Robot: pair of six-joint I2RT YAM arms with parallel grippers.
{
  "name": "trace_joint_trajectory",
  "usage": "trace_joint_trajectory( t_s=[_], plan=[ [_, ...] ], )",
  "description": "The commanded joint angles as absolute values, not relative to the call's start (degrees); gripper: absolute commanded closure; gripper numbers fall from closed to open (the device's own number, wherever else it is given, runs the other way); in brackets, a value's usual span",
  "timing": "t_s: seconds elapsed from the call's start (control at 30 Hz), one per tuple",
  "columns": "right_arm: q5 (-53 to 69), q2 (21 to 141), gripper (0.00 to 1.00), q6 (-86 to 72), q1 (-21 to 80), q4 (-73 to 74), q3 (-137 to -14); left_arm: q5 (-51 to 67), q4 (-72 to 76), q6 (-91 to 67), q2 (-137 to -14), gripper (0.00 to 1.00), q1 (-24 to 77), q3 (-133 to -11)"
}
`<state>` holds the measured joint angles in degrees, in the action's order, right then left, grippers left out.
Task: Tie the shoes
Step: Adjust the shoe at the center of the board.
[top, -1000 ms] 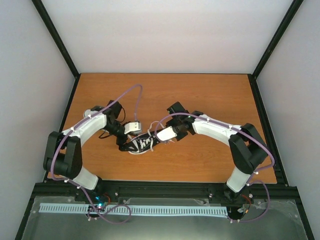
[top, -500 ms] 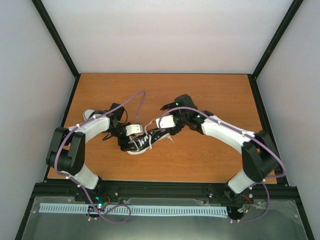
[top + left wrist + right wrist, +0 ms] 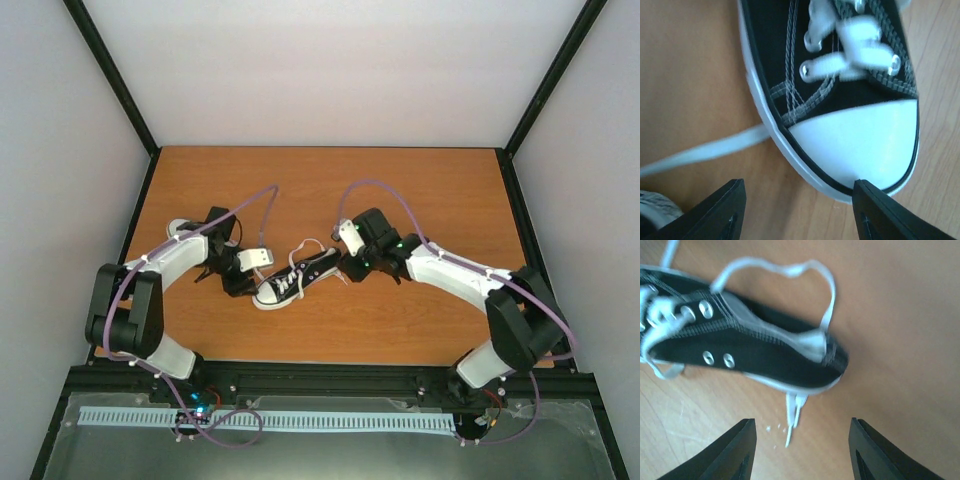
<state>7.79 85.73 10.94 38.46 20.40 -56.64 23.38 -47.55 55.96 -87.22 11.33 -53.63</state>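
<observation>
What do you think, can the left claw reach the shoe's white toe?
Probably yes. The left claw hangs open right at the white toe cap, with nothing between them; a loose lace lies off to one side.

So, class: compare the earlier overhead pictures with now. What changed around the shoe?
The left tool drew back leftward off the shoe; the right tool turned, staying over about the same spot. Both stand open, gripping nothing. The shoe lies about where it was.
</observation>
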Motion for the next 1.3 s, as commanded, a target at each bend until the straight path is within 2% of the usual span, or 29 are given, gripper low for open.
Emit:
trace_joint_trajectory(
  t_s=[0.0,0.2,0.33,0.6,0.73,0.9,1.03,1.27],
  plan=[
    [6.0,89.5,0.48,-1.4,40.0,22.3,-54.6,17.0,-43.4,55.9,-88.7,0.4,11.6,-49.1],
    [4.8,100.5,0.51,-0.8,39.9,24.4,-61.8,18.6,-41.3,52.0,-89.4,0.43,18.0,-47.3],
    [2.1,101.3,0.52,-0.4,38.1,24.7,-65.6,24.1,-41.9,50.3,-88.1,0.43,21.2,-47.8],
    [9.8,106.7,0.49,2.5,34.6,27.8,-73.9,31.5,-42.7,47.6,-91.2,0.42,27.4,-50.6],
    [12.3,105.7,0.49,2.7,32.4,29.2,-75.2,36.6,-45.2,46.0,-91.6,0.39,28.8,-54.8],
    [18.7,99.4,0.45,8.0,31.4,31.1,-70.9,34.6,-49.3,49.0,-87.2,0.39,26.2,-57.1],
    [20.9,99.7,0.45,10.7,31.6,35.7,-71.1,33.5,-51.3,51.0,-86.0,0.39,20.6,-58.7],
    [31.3,105.1,0.4,9.1,36.7,35.2,-78.5,21.0,-38.8,47.0,-88.7,0.35,19.1,-57.4]
  ],
)
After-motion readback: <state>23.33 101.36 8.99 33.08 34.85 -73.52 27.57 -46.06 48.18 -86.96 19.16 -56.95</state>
